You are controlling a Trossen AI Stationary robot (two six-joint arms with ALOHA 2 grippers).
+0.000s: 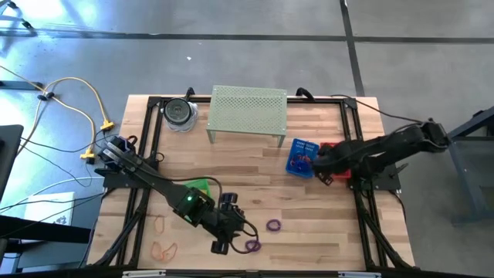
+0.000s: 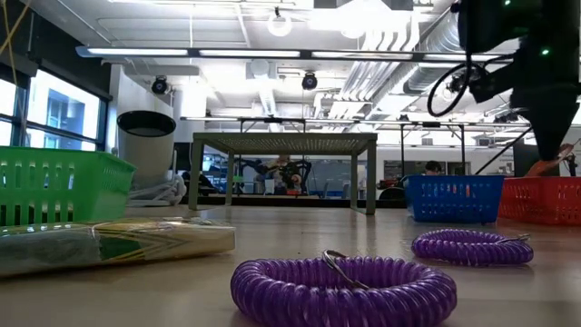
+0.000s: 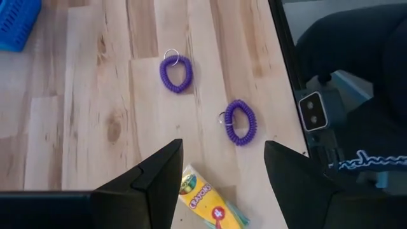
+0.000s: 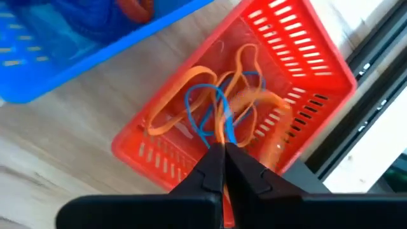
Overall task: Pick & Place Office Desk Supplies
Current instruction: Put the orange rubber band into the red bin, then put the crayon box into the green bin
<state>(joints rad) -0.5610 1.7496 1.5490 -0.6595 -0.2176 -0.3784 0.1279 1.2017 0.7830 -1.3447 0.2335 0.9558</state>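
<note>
**Left claw parted over the near edge, right claw pressed together over the red basket**

Nearest the front edge of the tabletop (image 1: 309, 208), a purple coil loop (image 2: 343, 289) lies flat with a small metal ring on it; a second purple coil loop (image 2: 472, 246) lies a little farther back and to the right. Beside them on the left lies a yellow crayon packet (image 2: 109, 243). The left claw (image 1: 224, 235) hangs above this front area with its fingers (image 3: 152, 184) held apart and nothing between them; the crayon packet shows in the gap below, and both purple loops lie beyond the fingertips. At the front left corner several thin orange loops (image 1: 164, 249) rest on the wood.

Farther back, a green basket (image 2: 54, 182) stands on the left side, partly hidden under the left arm in the high view. Toward the right edge a blue basket (image 1: 302, 157) and a red basket (image 4: 299, 70) stand side by side. The right claw (image 4: 224, 156) is over the red basket, its fingers pressed together; orange and blue thin loops (image 4: 222, 105) lie in the basket just past the tips, and whether any is pinched I cannot tell.

At the far edge stand the pale-green perforated shelf (image 1: 248, 108) and a round container (image 1: 179, 113).
</note>
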